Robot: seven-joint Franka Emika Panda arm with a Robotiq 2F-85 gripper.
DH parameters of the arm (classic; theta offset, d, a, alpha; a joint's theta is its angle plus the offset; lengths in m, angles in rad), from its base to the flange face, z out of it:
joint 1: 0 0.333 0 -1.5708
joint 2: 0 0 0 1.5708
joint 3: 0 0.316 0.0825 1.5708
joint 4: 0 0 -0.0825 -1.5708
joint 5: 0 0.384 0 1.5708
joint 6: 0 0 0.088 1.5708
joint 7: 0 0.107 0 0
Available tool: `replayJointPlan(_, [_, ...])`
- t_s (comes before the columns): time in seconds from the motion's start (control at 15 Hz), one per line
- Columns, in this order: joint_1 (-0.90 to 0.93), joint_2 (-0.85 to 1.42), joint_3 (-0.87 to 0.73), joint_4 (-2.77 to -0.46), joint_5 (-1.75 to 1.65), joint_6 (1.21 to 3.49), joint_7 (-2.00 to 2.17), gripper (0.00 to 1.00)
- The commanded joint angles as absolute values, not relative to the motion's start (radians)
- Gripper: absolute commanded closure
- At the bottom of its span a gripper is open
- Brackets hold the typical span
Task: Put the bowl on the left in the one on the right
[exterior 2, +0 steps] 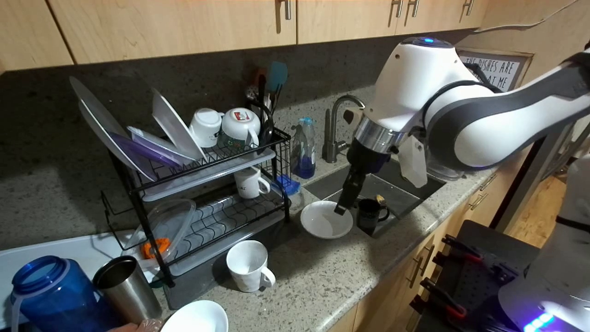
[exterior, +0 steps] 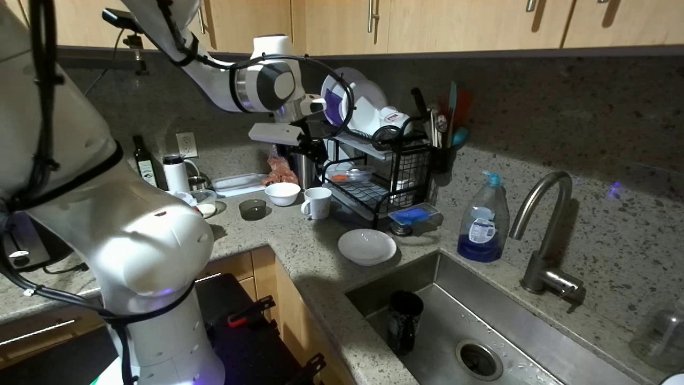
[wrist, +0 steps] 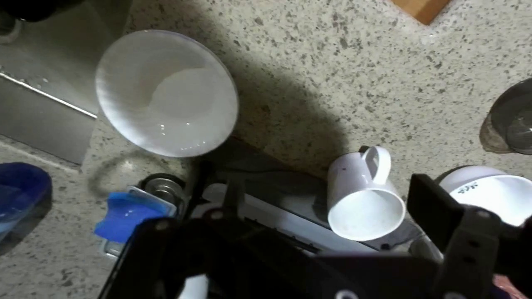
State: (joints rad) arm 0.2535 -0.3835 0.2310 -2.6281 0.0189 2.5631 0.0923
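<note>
A small deep white bowl (exterior: pixel 282 193) stands on the counter beside a white mug. It also shows at the bottom edge of an exterior view (exterior 2: pixel 196 318) and at the right edge of the wrist view (wrist: pixel 494 193), partly cut off. A wider shallow white bowl (exterior: pixel 367 247) sits by the sink corner; it shows whole in the wrist view (wrist: pixel 168 93) and in an exterior view (exterior 2: pixel 326 220). My gripper (wrist: pixel 330 195) is open and empty, its fingers spread wide. In both exterior views it hangs above the counter (exterior: pixel 315 152), (exterior 2: pixel 341 210), apart from both bowls.
The white mug (exterior: pixel 318 203) stands between the bowls. A black two-tier dish rack (exterior: pixel 398 160) with dishes stands behind it. A dark round dish (exterior: pixel 253 209) is near the small bowl. The sink (exterior: pixel 435 299) holds a black mug (exterior: pixel 404 321). A soap bottle (exterior: pixel 485 219) stands behind the sink.
</note>
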Motion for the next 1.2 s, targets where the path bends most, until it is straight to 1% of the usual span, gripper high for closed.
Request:
replayJointPlan(0.0, [0.305,-0.306,0.253,-2.609,0.071,2.673,0.082,0.0])
replayJointPlan(0.2, [0.324,-0.25,0.295,-2.604,0.061,2.746,0.11,0.0])
replayJointPlan(0.27, [0.325,-0.244,0.308,-2.602,0.052,2.738,0.12,0.0])
replayJointPlan(0.33, [0.323,-0.28,0.289,-2.625,0.06,2.72,0.092,0.0])
replayJointPlan(1.0, [0.34,-0.241,0.297,-2.606,0.085,2.729,0.079,0.0])
replayJointPlan(1.13, [0.343,-0.216,0.296,-2.6,0.094,2.761,0.073,0.0])
